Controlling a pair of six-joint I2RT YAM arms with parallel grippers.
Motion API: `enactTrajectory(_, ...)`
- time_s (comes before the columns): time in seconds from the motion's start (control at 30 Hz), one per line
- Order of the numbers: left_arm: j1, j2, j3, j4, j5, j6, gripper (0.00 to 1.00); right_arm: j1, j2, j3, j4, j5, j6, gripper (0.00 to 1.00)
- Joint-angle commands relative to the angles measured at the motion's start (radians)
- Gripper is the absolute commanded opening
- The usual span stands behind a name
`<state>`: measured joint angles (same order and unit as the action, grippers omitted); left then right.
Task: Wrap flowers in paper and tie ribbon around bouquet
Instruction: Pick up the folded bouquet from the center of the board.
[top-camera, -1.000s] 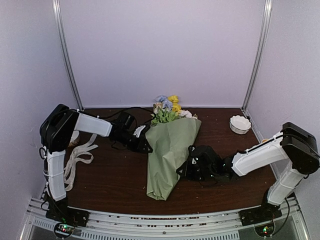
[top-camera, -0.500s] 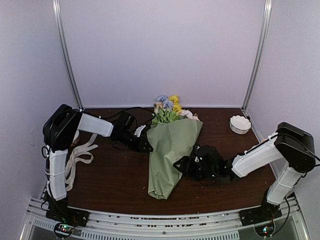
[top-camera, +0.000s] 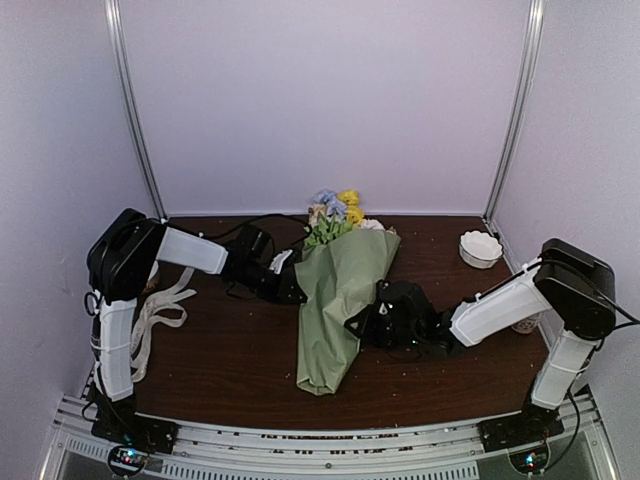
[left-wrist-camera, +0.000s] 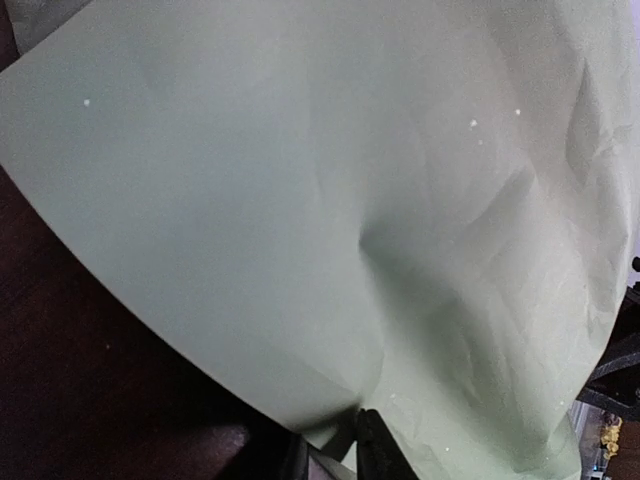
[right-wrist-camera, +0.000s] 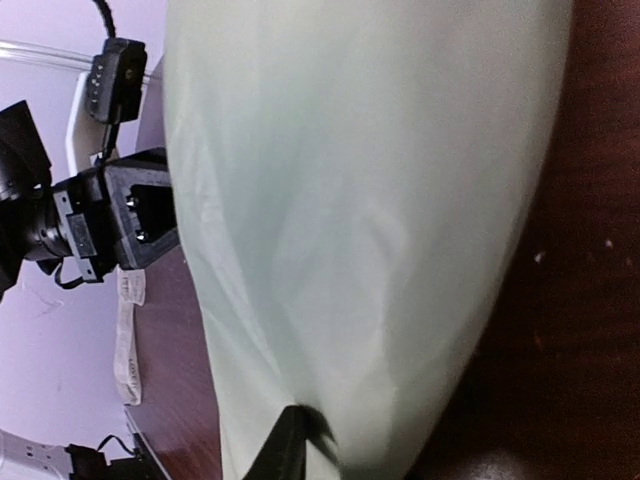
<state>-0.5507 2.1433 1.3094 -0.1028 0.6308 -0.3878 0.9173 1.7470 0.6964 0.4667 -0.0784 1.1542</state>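
The bouquet (top-camera: 335, 300) lies lengthwise mid-table, a sage green paper (left-wrist-camera: 300, 180) cone with the flowers (top-camera: 335, 215) sticking out of its far end. My left gripper (top-camera: 292, 288) is at the cone's left side. In the left wrist view its fingers (left-wrist-camera: 375, 455) are pinched on a folded paper edge. My right gripper (top-camera: 358, 322) presses into the cone's right side. One dark finger (right-wrist-camera: 285, 445) shows there, dug into a paper fold (right-wrist-camera: 360, 200), with the other hidden behind the sheet. The cream ribbon (top-camera: 150, 315) lies loose at the table's left edge.
A small white scalloped bowl (top-camera: 481, 248) sits at the back right corner. The dark wooden table (top-camera: 230, 370) is enclosed by white walls on three sides. Black cables trail behind the left arm. Small crumbs dot the wood near the right arm.
My right arm has slid left and farther in, against the bouquet's side, and the cone's upper right edge has folded inward. The left gripper has stayed where it was.
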Motion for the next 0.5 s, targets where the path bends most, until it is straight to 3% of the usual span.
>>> enactTrajectory(0.0, 0.002, 0.02, 0.022, -0.046, -0.076, 0.017, 0.22, -0.01, 0.002, -0.007, 0.036, -0.017, 0.008, 0.12)
enactTrajectory(0.07, 0.003, 0.003, 0.036, -0.064, -0.096, 0.033, 0.24, -0.013, 0.002, -0.018, 0.06, -0.021, 0.015, 0.0)
enactTrajectory(0.3, 0.006, -0.22, -0.025, -0.055, -0.27, 0.096, 0.46, -0.021, -0.019, -0.047, 0.084, -0.019, 0.014, 0.0)
enactTrajectory(0.47, 0.05, -0.333, -0.041, -0.223, -0.467, 0.135, 0.54, -0.021, -0.04, -0.026, 0.013, -0.012, -0.038, 0.0)
